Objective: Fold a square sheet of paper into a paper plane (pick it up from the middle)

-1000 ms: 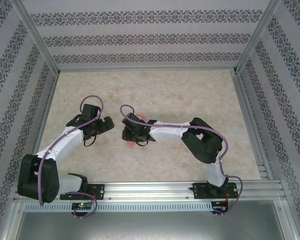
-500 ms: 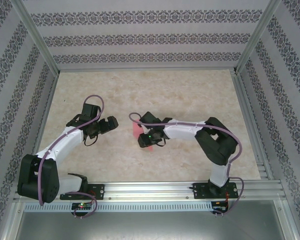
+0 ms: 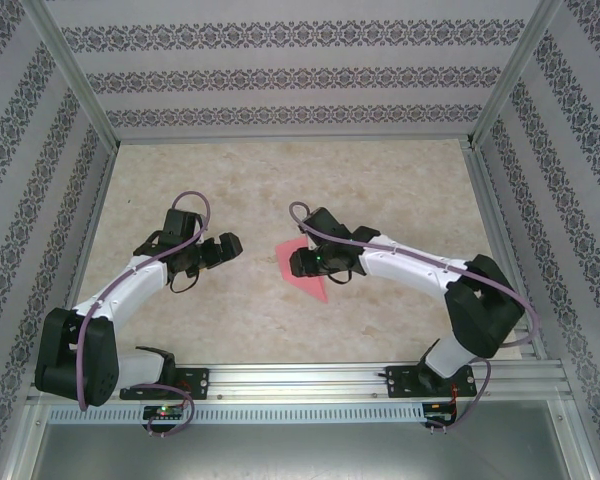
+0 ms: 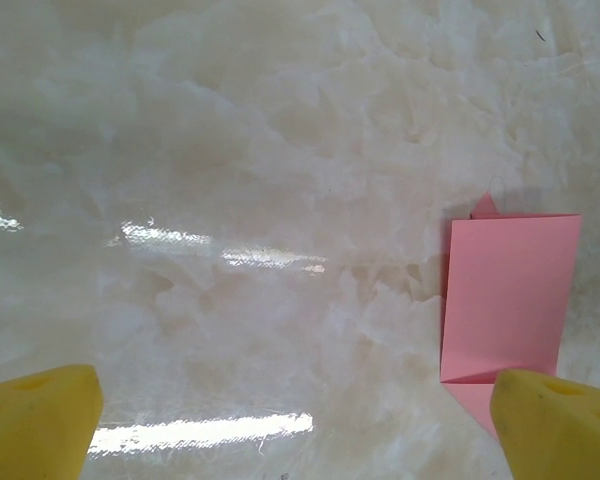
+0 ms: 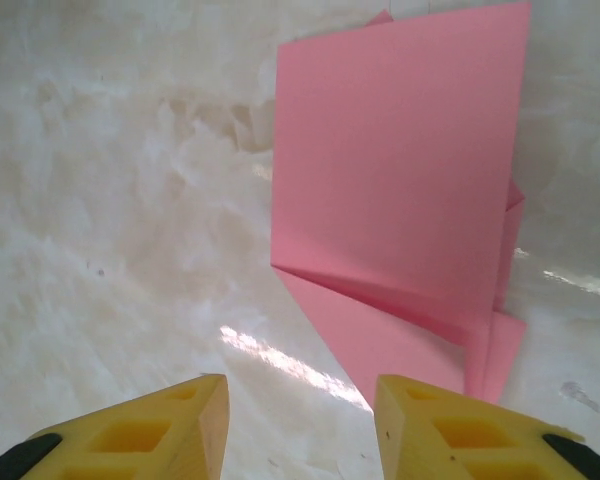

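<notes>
Right now you have one pink sheet of paper (image 3: 308,282) to deal with. It lies flat on the marbled table (image 3: 400,200) near the middle, between your two arms. It is already folded: the right wrist view shows a broad flat panel (image 5: 400,200) with a diagonal crease across its near end, and layered edges running to a point toward the camera. The left wrist view shows the same sheet (image 4: 508,300) off to the right side, just beyond one yellow finger pad (image 4: 555,420).

You have two grippers. Your left gripper (image 3: 228,245) sits to the left of the paper, apart from it. Its fingers are spread wide, with bare table between them (image 4: 298,415). Your right gripper (image 3: 295,263) is over the sheet in the overhead view. In its own camera its fingers stand apart (image 5: 300,425) with only table between them, and the paper's point lies just ahead of the right pad.

Around you are patterned walls (image 3: 280,75), an aluminium rail (image 3: 300,375) carrying both bases, and a purple cable (image 3: 195,200) looping over each arm.
</notes>
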